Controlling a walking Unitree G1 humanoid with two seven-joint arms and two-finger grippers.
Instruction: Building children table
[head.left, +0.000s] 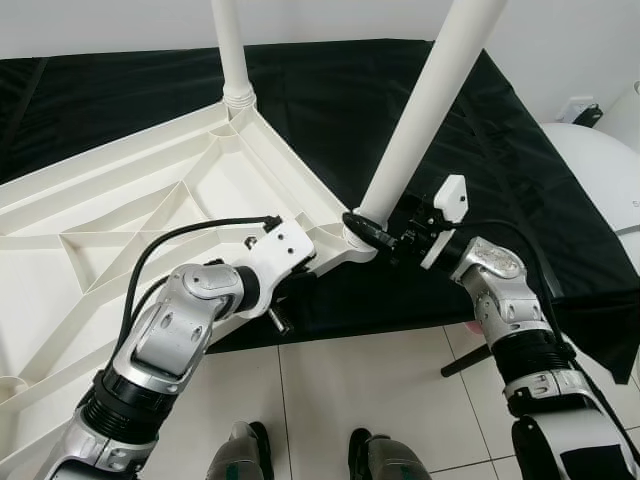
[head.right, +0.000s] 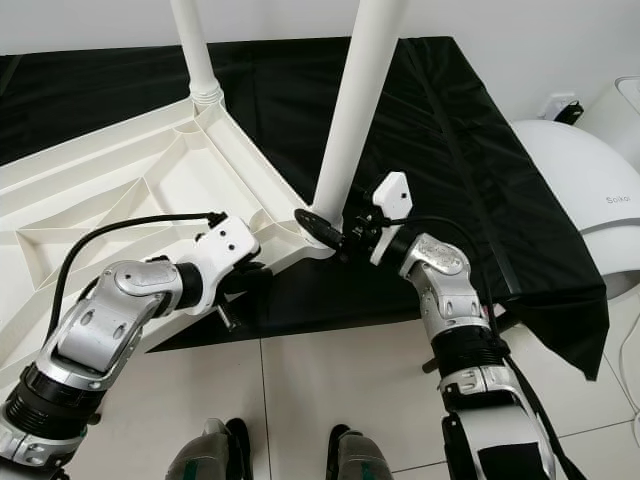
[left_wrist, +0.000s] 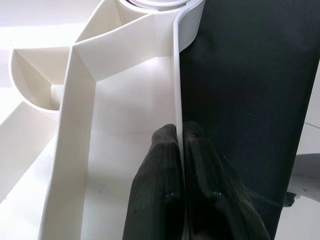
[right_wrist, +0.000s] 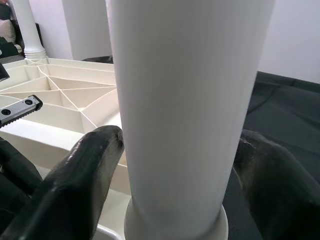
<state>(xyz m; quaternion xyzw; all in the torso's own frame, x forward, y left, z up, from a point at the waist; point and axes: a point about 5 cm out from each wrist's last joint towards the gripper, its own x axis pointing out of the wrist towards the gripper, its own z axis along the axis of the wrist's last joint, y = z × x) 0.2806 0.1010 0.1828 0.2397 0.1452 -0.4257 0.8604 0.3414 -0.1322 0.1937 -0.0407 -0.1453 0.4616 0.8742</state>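
Robot's own dark feet (head.left: 310, 455) sit at the bottom edge on pale floor tiles (head.left: 350, 380), w/ both silver arms reaching fwd above them. Left gripper (left_wrist: 179, 150) is at the near edge of the upturned white plastic ribbed tabletop (head.left: 130, 200), and the wrist view shows its two black fingers (left_wrist: 155, 175) clenched on the thin white rim wall (left_wrist: 177, 75), one finger each side, pads pressed tight. Tabletop lies underside-up, partly on the black cloth-covered surface (head.left: 480, 130), near corner over the cloth. Right gripper (head.left: 372, 236) is at that near corner, black fingers (right_wrist: 82, 175) either side of the base of the thick white cylindrical table leg (head.left: 430, 110); leg sits between them in the wrist view, fingers look to be touching its sides, so grasping the leg low down, just above its collar. That leg leans to the robot's right as it rises from the corner socket. Second white leg (head.left: 230, 50) stands at the far corner of the tabletop, upright in its socket. White rounded appliance (head.right: 580, 190) sits off to the right, beside the cloth.
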